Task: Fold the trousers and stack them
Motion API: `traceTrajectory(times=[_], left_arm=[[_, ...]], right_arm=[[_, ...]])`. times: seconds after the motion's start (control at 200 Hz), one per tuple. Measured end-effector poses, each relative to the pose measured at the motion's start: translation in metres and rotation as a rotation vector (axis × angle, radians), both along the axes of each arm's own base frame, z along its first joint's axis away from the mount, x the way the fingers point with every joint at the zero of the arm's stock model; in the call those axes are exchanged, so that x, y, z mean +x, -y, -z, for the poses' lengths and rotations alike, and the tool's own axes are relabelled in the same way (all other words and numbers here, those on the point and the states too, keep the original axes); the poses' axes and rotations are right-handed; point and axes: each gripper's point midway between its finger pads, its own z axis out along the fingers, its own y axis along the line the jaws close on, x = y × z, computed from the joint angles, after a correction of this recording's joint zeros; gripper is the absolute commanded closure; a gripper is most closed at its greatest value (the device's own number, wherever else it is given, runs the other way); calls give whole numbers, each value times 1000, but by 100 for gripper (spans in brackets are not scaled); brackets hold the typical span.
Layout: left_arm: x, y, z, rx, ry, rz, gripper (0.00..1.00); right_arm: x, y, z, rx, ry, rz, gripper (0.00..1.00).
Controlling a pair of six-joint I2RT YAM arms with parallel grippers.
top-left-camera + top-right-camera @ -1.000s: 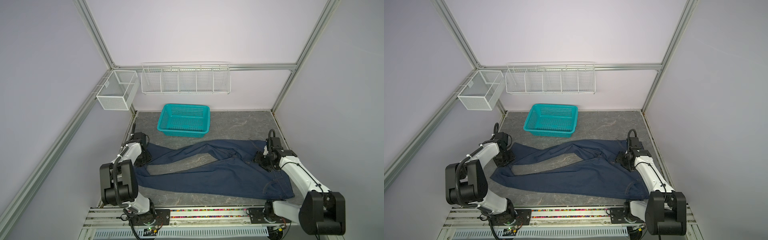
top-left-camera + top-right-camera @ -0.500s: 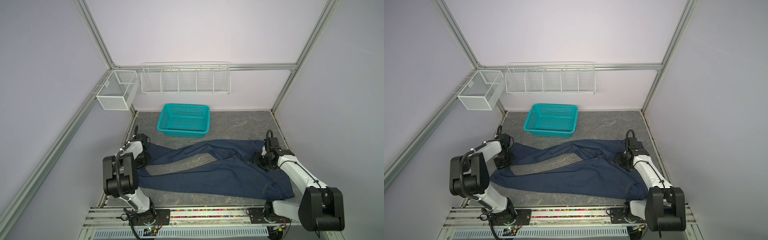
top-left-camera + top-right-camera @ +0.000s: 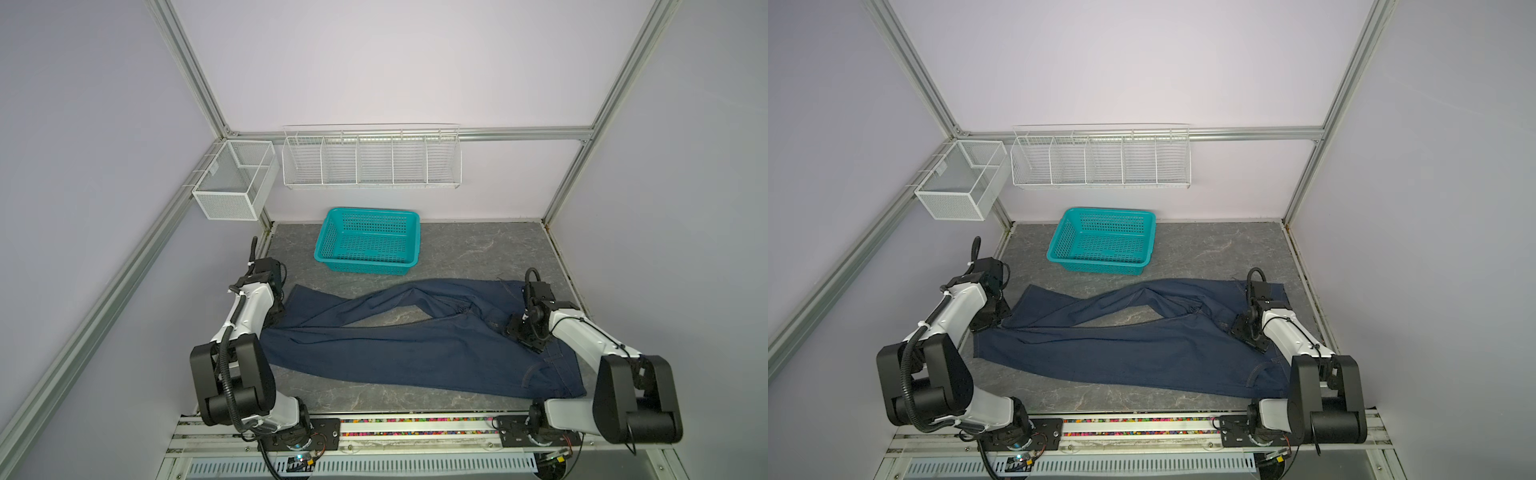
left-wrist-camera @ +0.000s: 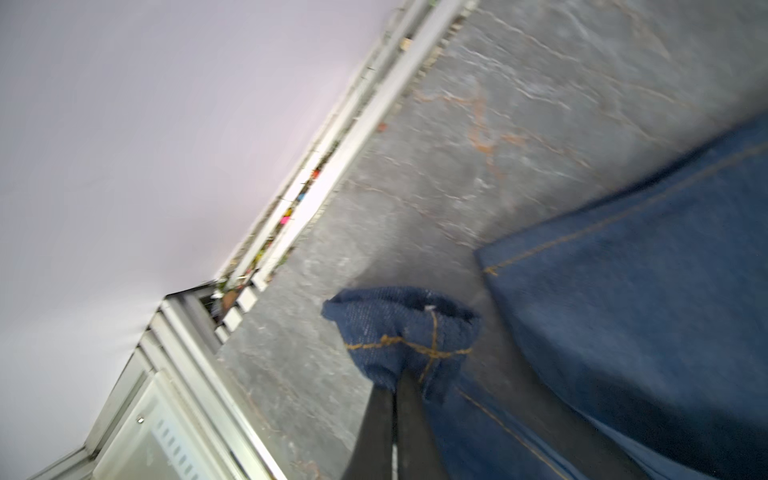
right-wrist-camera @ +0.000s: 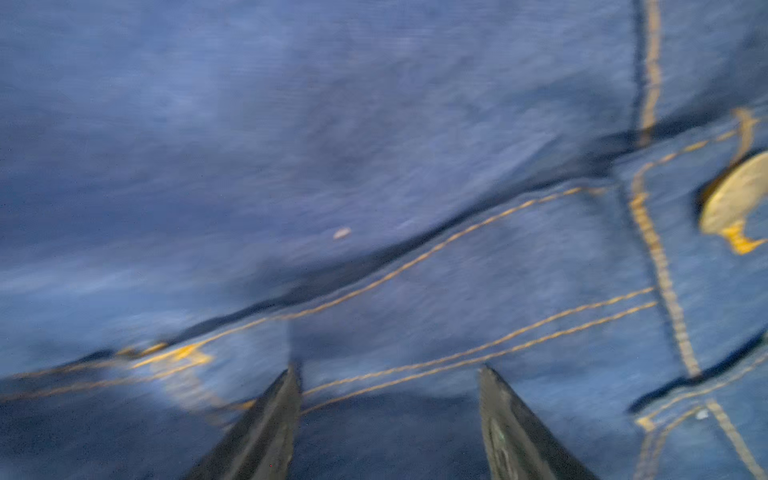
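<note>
Progress looks close to nil: the dark navy jeans [image 3: 395, 345] lie spread full length across the grey tabletop [image 3: 478, 249]. Their waist is toward 3 o'clock and both legs run out toward 9 o'clock, with a bare wedge of tabletop between them and no layer doubled over. At 9 o'clock the left jaws are pressed together on a hem corner [image 4: 399, 328], the denim bunched past their tips; which leg it belongs to I cannot tell. At 3 o'clock the right jaws stand spread, tips at the denim near the pocket seams and brass button [image 5: 735, 195], pinching nothing. The teal basket [image 3: 370, 212] at 12 o'clock sits apart from the jeans and holds nothing. By my judgement every fold and the stacking are left to do.
</note>
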Motion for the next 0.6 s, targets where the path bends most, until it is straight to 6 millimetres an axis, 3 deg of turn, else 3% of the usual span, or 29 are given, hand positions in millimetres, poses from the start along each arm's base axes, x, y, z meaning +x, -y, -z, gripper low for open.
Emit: traceTrajectory(times=[0.285,0.355,0.425,0.6], left_arm=[[-6,-20,-1,51,-3,-80,100],[-5,-20,5,51,-17,-81,85],[-2,-22,11,54,-29,-80,77],[3,-21,16,38,-31,-64,45]], right_arm=[[-8,8,8,-45,-32,12,29],[-8,10,8,-48,-32,17,29],[-8,11,8,-48,-32,24,28],[-2,9,-5,-20,4,15,26]])
